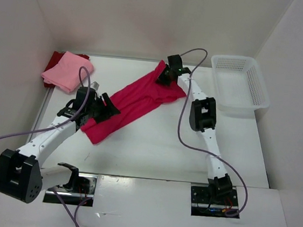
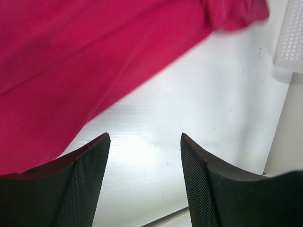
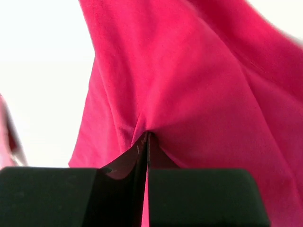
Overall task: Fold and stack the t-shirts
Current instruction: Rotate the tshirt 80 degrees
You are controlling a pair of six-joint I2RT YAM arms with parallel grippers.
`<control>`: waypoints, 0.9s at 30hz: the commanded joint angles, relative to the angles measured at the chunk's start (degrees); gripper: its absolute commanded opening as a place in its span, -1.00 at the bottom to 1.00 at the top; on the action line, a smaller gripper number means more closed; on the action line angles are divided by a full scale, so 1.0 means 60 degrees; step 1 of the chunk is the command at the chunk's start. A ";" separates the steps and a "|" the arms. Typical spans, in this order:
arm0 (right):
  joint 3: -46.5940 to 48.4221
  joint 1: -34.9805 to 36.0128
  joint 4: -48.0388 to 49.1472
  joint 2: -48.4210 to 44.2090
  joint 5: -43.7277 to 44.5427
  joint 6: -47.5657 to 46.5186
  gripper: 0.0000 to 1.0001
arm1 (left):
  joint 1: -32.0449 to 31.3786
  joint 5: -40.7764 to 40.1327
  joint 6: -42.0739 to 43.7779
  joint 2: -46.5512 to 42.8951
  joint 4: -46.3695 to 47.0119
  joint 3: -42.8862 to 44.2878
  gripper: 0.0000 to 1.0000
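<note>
The bright magenta-pink t-shirt (image 1: pixel 136 104) lies stretched diagonally across the middle of the table. My right gripper (image 1: pixel 164 74) is shut on its far right end; the right wrist view shows the cloth (image 3: pixel 189 85) pinched between the closed jaws. My left gripper (image 1: pixel 106 109) is at the shirt's near left end, open and empty; the left wrist view shows bare table between its fingers (image 2: pixel 90 175), with the shirt (image 2: pixel 71 71) just beyond them. The light pink t-shirt (image 1: pixel 66 72) lies folded on the dark red t-shirt (image 1: pixel 54 59) at the far left corner.
The white mesh basket (image 1: pixel 240 82) stands at the far right, its corner visible in the left wrist view (image 2: pixel 289 38). White walls close in the table on the left, back and right.
</note>
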 commanded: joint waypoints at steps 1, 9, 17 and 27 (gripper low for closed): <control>0.6442 -0.0054 -0.3053 0.2515 -0.0730 -0.0395 -0.83 | -0.0104 0.0143 0.0058 -0.0546 -0.0613 -0.0257 0.38; -0.2100 0.0326 0.0224 -0.5364 0.0290 -0.1565 0.13 | -0.0104 -0.0031 0.0454 -0.0226 -0.0703 0.0124 0.43; -1.0758 0.2814 0.3746 -0.9026 -0.0782 0.0703 -1.00 | 0.0657 -0.0003 0.0760 -0.0313 -0.0907 0.0328 0.43; -1.0309 0.5176 0.5228 -0.6684 -0.0798 0.2053 0.18 | 0.1625 0.0202 0.1259 -0.0400 -0.1245 0.0579 0.43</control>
